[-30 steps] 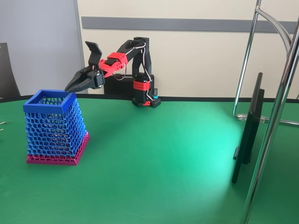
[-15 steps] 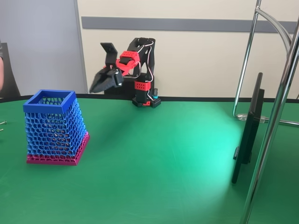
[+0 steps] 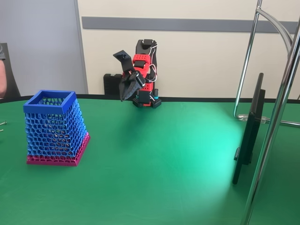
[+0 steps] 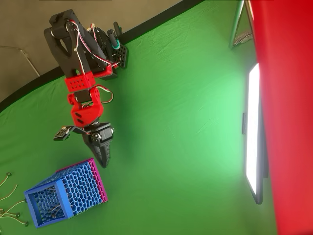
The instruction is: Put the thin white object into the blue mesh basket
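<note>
The blue mesh basket (image 3: 54,129) (image 4: 63,198) stands upright on the green table, its pink base down. Through its open top, thin pale sticks (image 4: 51,210) lie inside. Several thin white objects (image 4: 11,205) with small dark tips lie on the table left of the basket at the overhead view's edge. My gripper (image 3: 123,97) (image 4: 104,160) hangs folded back near the arm's base, nearly level. It is shut with nothing in it, well apart from the basket.
A dark monitor (image 3: 248,136) (image 4: 252,132) stands on edge at the right, beside chrome stand poles (image 3: 276,117). A person's arm (image 3: 1,70) shows at the left edge. Open green table lies between the basket and the monitor.
The arm has drawn back from above the basket toward its base, moving right in the fixed view. The gripper swung round but is still nearly level.
</note>
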Available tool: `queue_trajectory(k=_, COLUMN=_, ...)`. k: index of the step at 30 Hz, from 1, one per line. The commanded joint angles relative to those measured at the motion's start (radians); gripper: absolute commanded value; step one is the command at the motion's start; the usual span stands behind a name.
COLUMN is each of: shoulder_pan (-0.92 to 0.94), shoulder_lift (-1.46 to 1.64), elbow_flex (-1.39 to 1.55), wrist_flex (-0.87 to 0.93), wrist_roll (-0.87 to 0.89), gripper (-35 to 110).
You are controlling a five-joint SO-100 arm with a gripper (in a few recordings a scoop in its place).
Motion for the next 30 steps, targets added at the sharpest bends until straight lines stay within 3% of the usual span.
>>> queue_trajectory(k=1, shoulder_pan=-0.060, shoulder_lift=0.147, elbow_flex=0.117, wrist_flex=-0.014, wrist_roll=0.140, gripper=5)
queue_trajectory(k=8, shoulder_pan=-0.143, shoulder_lift=0.436, elbow_flex=0.374, wrist_flex=-0.008, wrist_roll=0.351, gripper=1)
queue_trajectory(k=10, shoulder_pan=-0.152, shoulder_lift=0.514, elbow_flex=0.377, wrist_flex=0.117, wrist_roll=0.426, gripper=1)
queue_trajectory(k=19, shoulder_pan=-0.158, shoulder_lift=0.721, elbow_flex=0.479, wrist_flex=0.322, wrist_roll=0.653, gripper=1)
queue_trajectory(k=30, shoulder_pan=-0.155, shoulder_lift=1.009, elbow_flex=0.479, wrist_flex=0.772, wrist_roll=0.896, gripper=1)
